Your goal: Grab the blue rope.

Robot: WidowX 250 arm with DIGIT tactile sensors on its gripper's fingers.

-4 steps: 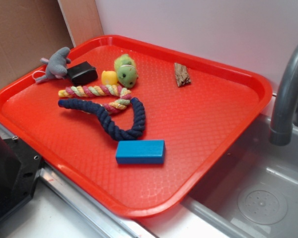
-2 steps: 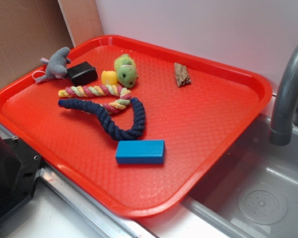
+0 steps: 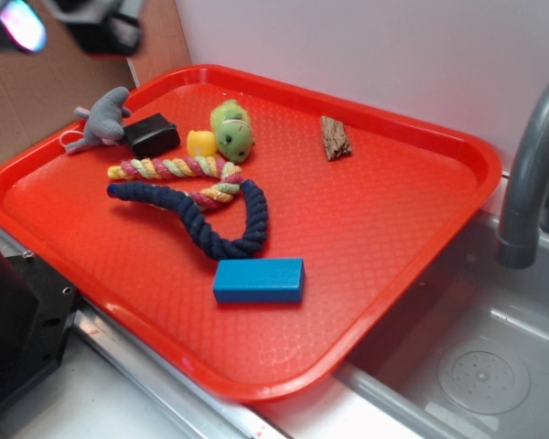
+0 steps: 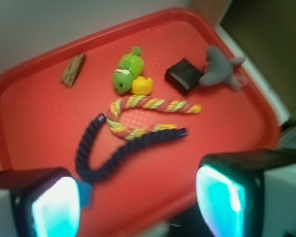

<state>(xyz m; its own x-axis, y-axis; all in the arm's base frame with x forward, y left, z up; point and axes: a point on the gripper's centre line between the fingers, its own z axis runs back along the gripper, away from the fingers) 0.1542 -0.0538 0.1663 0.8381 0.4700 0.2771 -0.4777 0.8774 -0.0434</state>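
Observation:
The blue rope [image 3: 206, 222] is a dark navy twisted rope lying in a loose U on the red tray [image 3: 375, 219], its ends near the multicoloured rope [image 3: 178, 170]. In the wrist view the blue rope [image 4: 106, 155] lies ahead of and between my fingers. My gripper [image 4: 138, 202] is open and empty, high above the tray's near edge. In the exterior view only a blurred part of the gripper [image 3: 69, 23] shows at the top left corner, far from the rope.
On the tray: a bright blue block [image 3: 259, 280], a green plush toy [image 3: 231, 128], a yellow piece [image 3: 200, 144], a black box [image 3: 151, 134], a grey plush [image 3: 101, 119], a brown bark piece [image 3: 334, 137]. A sink [image 3: 476, 357] and faucet [image 3: 531, 174] are right.
The gripper has come into the exterior view at the top left corner, blurred by motion. The things on the tray have not moved.

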